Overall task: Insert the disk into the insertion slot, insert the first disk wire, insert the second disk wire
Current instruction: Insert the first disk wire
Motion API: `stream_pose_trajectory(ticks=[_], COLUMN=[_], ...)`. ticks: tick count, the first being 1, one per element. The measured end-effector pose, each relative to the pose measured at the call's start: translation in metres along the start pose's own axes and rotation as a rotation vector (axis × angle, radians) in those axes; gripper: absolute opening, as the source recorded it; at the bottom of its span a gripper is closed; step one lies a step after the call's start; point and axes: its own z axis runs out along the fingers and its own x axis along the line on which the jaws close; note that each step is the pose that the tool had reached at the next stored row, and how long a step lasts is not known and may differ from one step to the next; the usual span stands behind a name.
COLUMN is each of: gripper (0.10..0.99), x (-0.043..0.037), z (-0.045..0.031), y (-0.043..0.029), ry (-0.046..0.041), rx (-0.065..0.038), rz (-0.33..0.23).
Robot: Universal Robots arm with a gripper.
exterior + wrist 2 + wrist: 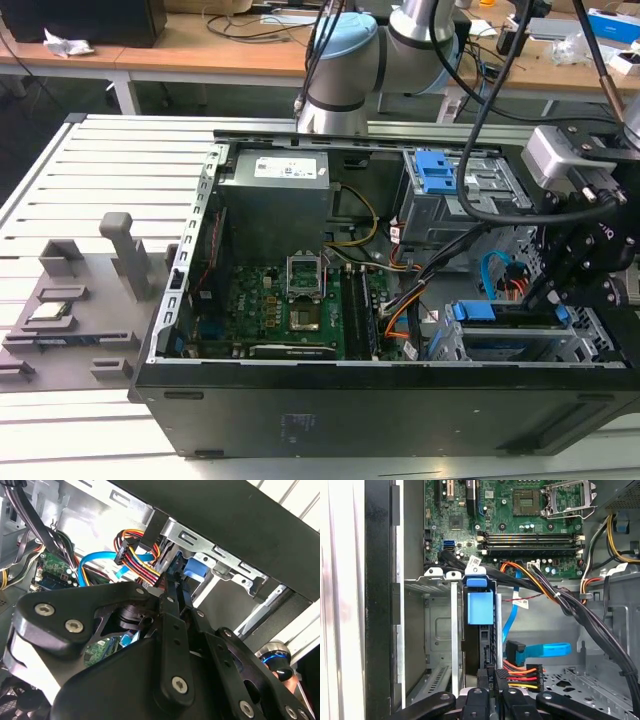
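In the exterior view I saw the disk (505,312) seated in the insertion slot (470,345), long axis running 9 to 3, just at 8 o'clock of my pincer (497,682), which looked pinched shut on a multi-coloured wire's black plug (486,676).

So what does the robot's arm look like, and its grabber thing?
The arm is made of silver-grey tubes with round light-blue caps at the joints, and thick black cables hang alongside it. The gripper is all black: flat jointed bars pinned with shiny silver screws, narrowing toward the tip.
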Motion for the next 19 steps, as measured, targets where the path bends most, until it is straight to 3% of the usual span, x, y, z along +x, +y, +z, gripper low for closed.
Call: stream_pose_trajectory(ticks=[14,15,17,19], gripper=[0.18,0.247,0.247,0.247], x=[-0.0001,-0.0001,-0.0002,-0.0026], z=[0.0016,-0.001,-0.0085,-0.024], y=[-0.0024,-0.0023,-0.002,-0.0011], ry=[-0.0007,0.0001,-0.0001,-0.0002], rx=[0.0,0.0,0.0,0.0], rz=[0.0,0.0,0.0,0.0])
